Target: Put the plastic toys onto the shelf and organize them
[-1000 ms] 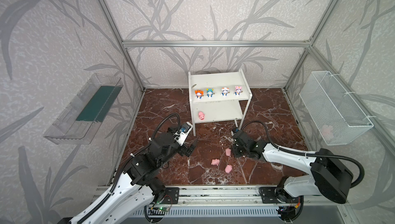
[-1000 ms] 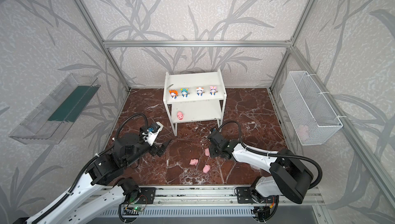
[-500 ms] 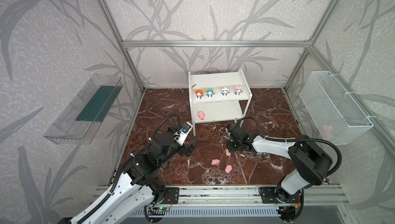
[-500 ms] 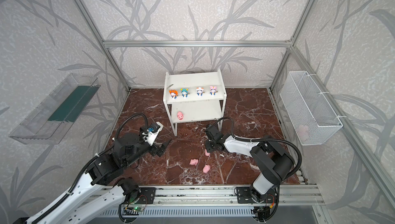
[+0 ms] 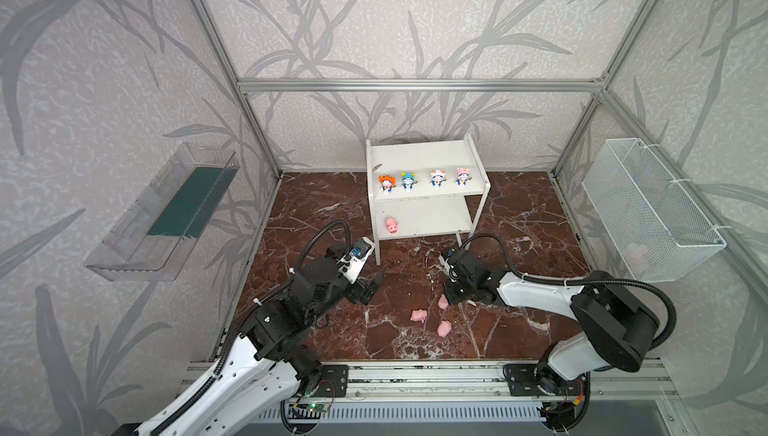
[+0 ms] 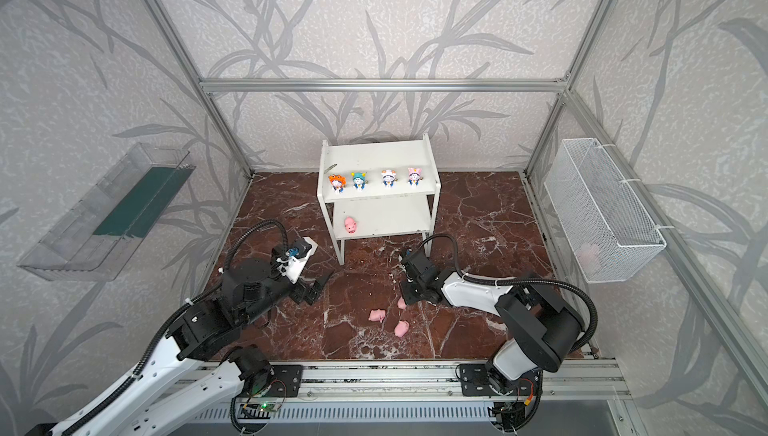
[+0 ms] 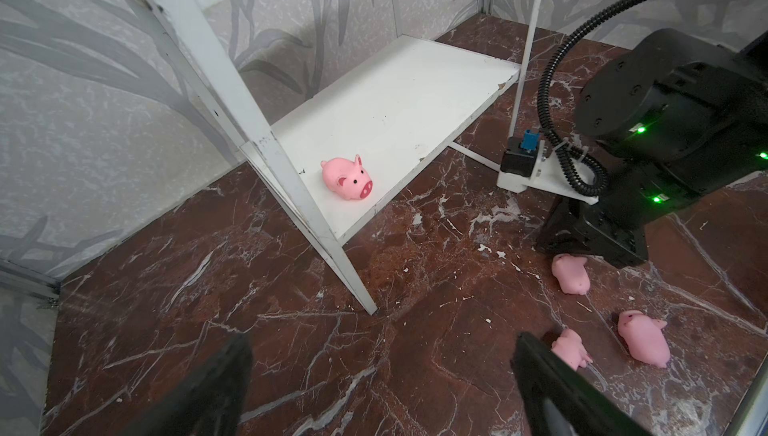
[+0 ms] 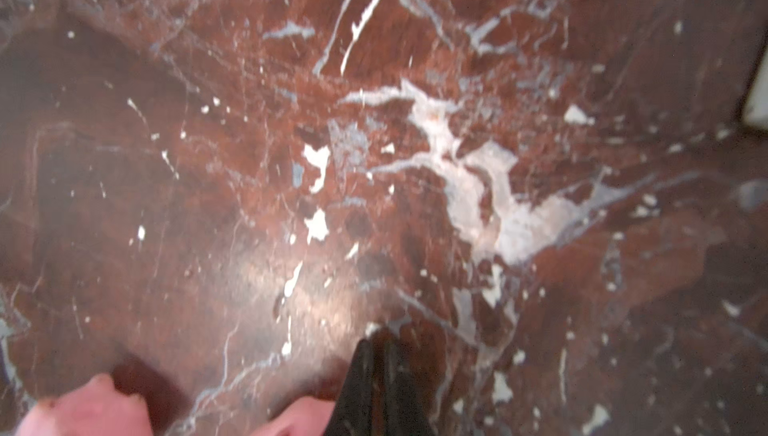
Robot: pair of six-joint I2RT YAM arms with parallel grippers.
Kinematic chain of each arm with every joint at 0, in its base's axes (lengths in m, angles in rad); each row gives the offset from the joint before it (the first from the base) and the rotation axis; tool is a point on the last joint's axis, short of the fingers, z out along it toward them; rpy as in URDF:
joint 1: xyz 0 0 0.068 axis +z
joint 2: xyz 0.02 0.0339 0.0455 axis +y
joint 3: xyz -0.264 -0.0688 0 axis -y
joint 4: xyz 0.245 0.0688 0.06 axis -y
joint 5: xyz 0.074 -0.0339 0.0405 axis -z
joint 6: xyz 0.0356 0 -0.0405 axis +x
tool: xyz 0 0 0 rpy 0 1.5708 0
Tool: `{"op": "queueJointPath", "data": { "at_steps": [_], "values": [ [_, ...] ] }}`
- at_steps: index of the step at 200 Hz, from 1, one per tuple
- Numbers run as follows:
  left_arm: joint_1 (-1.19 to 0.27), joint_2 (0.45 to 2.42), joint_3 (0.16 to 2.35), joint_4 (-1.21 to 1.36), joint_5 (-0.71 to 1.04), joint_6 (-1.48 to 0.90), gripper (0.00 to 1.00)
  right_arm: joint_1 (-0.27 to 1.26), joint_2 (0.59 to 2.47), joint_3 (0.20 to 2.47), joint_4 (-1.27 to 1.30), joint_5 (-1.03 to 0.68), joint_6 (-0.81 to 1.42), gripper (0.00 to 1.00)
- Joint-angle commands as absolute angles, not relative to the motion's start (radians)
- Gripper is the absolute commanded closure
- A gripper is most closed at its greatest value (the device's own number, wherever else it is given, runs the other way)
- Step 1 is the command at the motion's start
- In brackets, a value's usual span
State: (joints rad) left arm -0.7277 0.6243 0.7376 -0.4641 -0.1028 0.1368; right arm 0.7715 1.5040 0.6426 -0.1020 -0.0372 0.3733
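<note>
Shelf (image 5: 424, 155): four figurines (image 5: 408, 180) stand in a row on the upper board. One pig (image 5: 391, 225) stands on the lower board, at its left front corner. Three floor pigs (image 5: 418, 315) lie on the marble (image 5: 519, 213) before the shelf. Right gripper (image 8: 376, 344): fingers pressed together, nothing between them, tips just beside the rearmost floor pig (image 5: 443, 301). Left gripper (image 7: 382, 342): jaws spread wide, empty, left of the floor pigs.

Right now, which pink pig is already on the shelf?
The pig standing on the shelf's lower board, near its left end; the other three pigs lie on the marble floor.
</note>
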Motion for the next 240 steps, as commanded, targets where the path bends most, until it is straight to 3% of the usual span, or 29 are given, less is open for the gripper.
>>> {"op": "queueJointPath", "data": {
  "at_steps": [1, 78, 158, 240],
  "values": [
    [-0.721, 0.624, 0.743, -0.462, -0.094, 0.135, 0.01, 0.798, 1.45, 0.605, -0.164, -0.048, 0.37, 0.9],
    [-0.72, 0.627, 0.747, -0.463, -0.092, 0.133, 0.01, 0.944, 1.417, 0.563, -0.164, -0.039, 0.408, 0.9],
    [-0.717, 0.635, 0.747, -0.463, -0.089, 0.135, 0.01, 0.956, 1.304, 0.506, -0.276, -0.033, 0.461, 0.89],
    [-0.713, 0.635, 0.749, -0.465, -0.081, 0.132, 0.01, 1.166, 1.327, 0.514, -0.253, -0.064, 0.515, 0.89]
  ]
}}
